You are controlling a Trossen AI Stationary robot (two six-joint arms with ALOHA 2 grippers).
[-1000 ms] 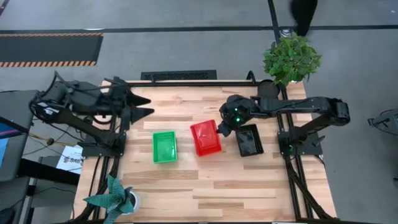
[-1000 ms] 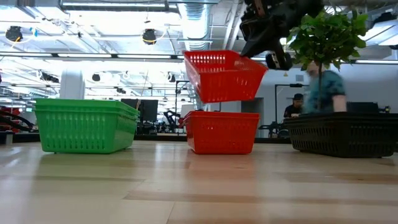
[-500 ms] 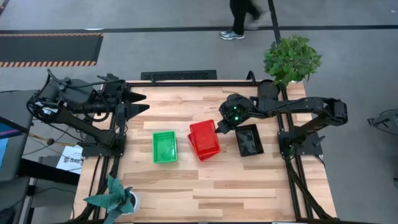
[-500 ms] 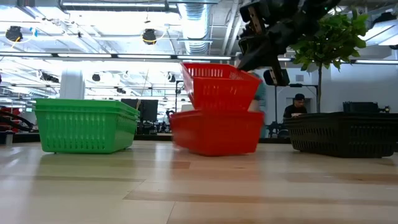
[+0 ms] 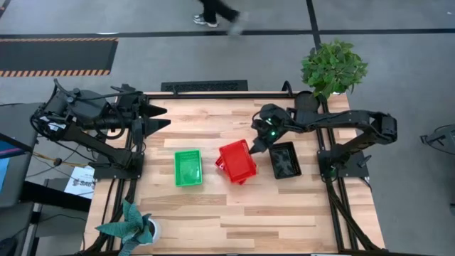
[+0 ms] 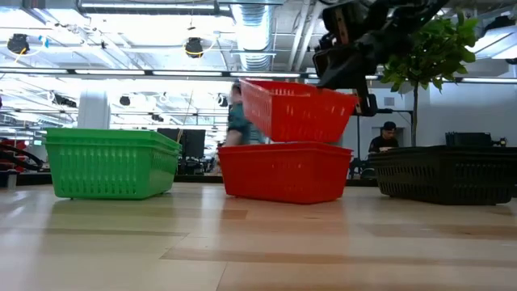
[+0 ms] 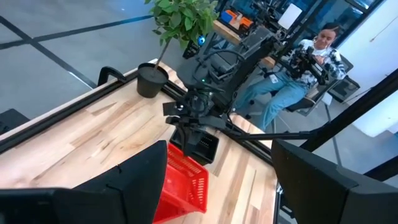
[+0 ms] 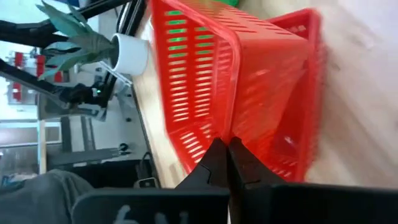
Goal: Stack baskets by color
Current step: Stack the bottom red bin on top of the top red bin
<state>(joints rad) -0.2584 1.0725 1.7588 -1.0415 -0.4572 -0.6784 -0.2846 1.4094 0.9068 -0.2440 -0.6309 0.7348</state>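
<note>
Right tool [image 5: 251, 148] btwn red baskets [image 5: 237, 161], black basket [image 5: 285, 160]

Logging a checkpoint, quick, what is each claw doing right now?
Left claw: open, empty, parked at the table's left edge.
Right claw: shut on the upper red basket, tilted over the lower red basket.

You see a table [image 5: 234, 213] of pale wood planks, smooth with a soft sheen that faintly mirrors the baskets in the low view. The red baskets [image 6: 287, 170] are thin moulded plastic with slotted mesh walls, slightly glossy; the tilted top one [image 6: 297, 109] shows the same slots. The green basket [image 6: 109, 166] is the same plastic, and so is the black basket [image 6: 444, 174], which looks duller. The right tool [image 8: 227, 163] has matt dark fingers pinched tight on the red rim. The left tool [image 5: 162, 118] is matt black too. The white plant pot [image 8: 132, 54] looks smooth.
</note>
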